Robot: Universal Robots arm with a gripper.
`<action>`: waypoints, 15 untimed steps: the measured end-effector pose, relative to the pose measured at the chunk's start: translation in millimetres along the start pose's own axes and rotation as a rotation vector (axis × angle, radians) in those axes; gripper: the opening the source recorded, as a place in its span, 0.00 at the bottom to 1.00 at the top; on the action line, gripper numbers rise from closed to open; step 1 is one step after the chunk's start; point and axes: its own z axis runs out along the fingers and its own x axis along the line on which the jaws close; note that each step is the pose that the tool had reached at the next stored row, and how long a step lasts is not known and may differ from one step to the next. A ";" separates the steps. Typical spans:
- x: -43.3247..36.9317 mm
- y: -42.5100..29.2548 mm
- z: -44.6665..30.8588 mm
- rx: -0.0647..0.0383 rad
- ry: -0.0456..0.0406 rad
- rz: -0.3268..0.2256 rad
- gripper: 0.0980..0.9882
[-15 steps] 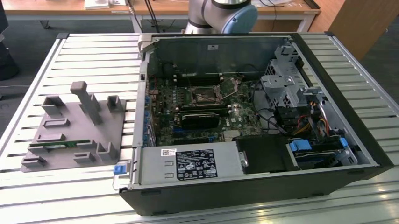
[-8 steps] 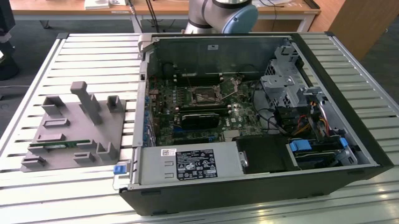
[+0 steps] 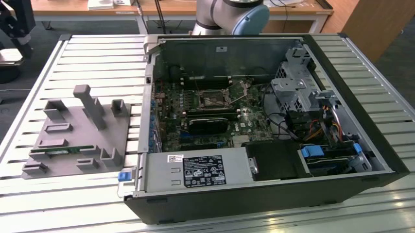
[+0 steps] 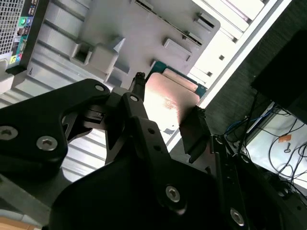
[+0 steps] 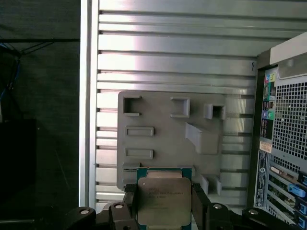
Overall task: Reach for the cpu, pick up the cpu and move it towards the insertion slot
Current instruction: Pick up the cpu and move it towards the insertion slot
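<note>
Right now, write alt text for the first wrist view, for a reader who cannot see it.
The hand grips the cpu by two opposite edges, its silvery top facing the camera. Beyond it, the grey plastic tray lies on a ribbed metal table, with the computer case's perforated rear panel alongside.

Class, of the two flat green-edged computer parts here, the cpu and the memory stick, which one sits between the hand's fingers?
The cpu: a square silvery chip gripped in the hand above the grey tray. The memory stick, long and thin, lies in the tray.

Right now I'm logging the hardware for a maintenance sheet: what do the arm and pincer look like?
The arm has silvery-grey rounded segments with a pale blue joint cap. The pincer is matte black: angular linkage plates fastened with silver screws, ending in narrow flat fingers.
</note>
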 end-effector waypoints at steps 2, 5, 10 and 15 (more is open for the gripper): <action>-9.2 -0.1 0.0 0.000 0.0009 0.000 0.50; -22.1 -0.4 0.0 0.000 0.0022 0.000 0.50; -42.9 -0.8 -0.1 0.000 0.0041 0.000 0.50; -65.1 -1.2 -0.3 0.000 0.0064 0.000 0.50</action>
